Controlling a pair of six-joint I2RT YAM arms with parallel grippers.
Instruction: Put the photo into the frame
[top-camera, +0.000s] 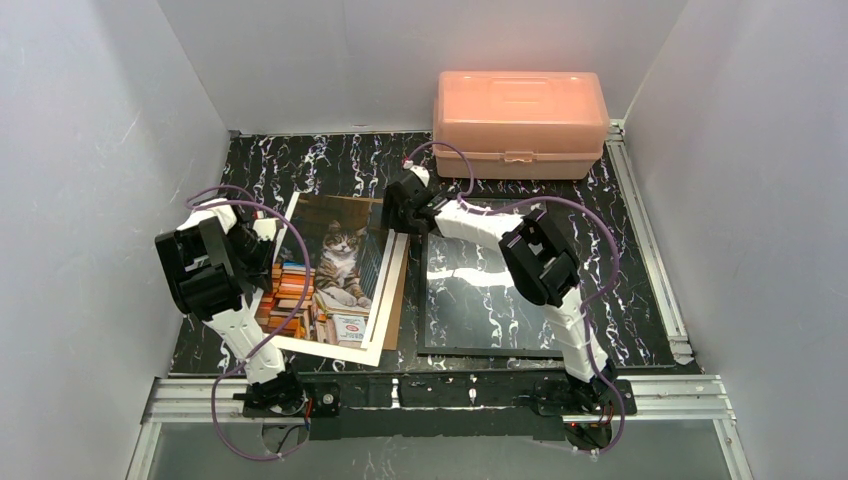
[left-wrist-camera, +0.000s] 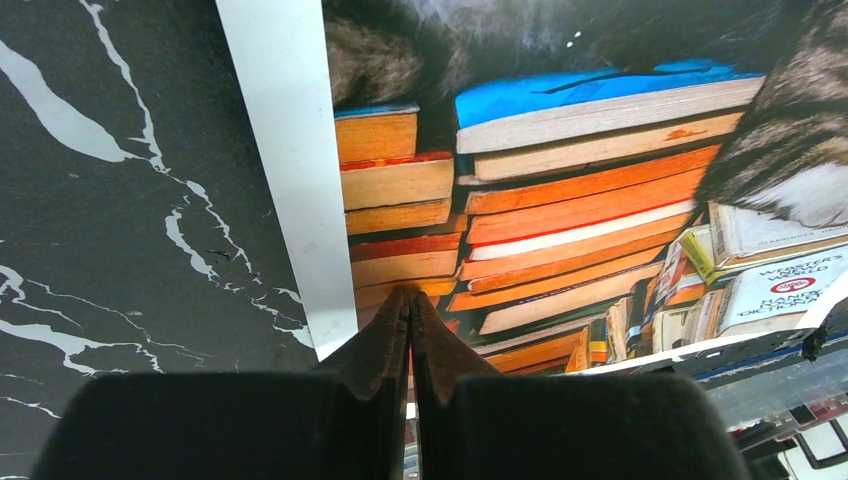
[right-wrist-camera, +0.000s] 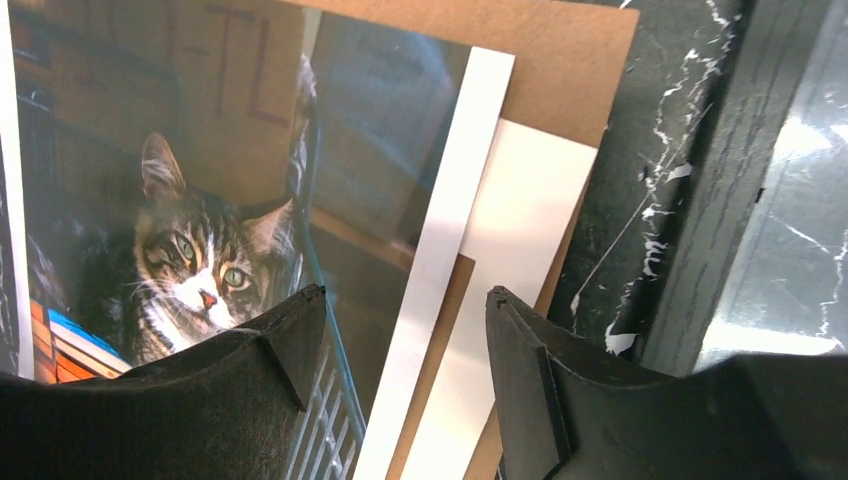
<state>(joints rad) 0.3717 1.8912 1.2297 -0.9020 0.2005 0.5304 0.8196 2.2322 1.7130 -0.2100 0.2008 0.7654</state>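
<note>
Here: left gripper (left-wrist-camera: 410, 296) fingertips pressed together, nothing visibly between, tips over photo (left-wrist-camera: 560, 190) beside its white border. Right gripper (right-wrist-camera: 402, 300) jaws spread, above photo's right edge. Photo face up on brown backing board (right-wrist-camera: 560, 60), just left of frame (top-camera: 470, 300), both flat on table (top-camera: 330, 160).

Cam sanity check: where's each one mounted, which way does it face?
Top external: above and behind the bases, looking down on table, photo, frame, box; left arm and right arm show.
Left wrist: looks down at photo's white border and books; shut left gripper shows.
Right wrist: looks down at photo's edge and frame's rail; open right gripper shows.
Shared: photo in all three.
</note>
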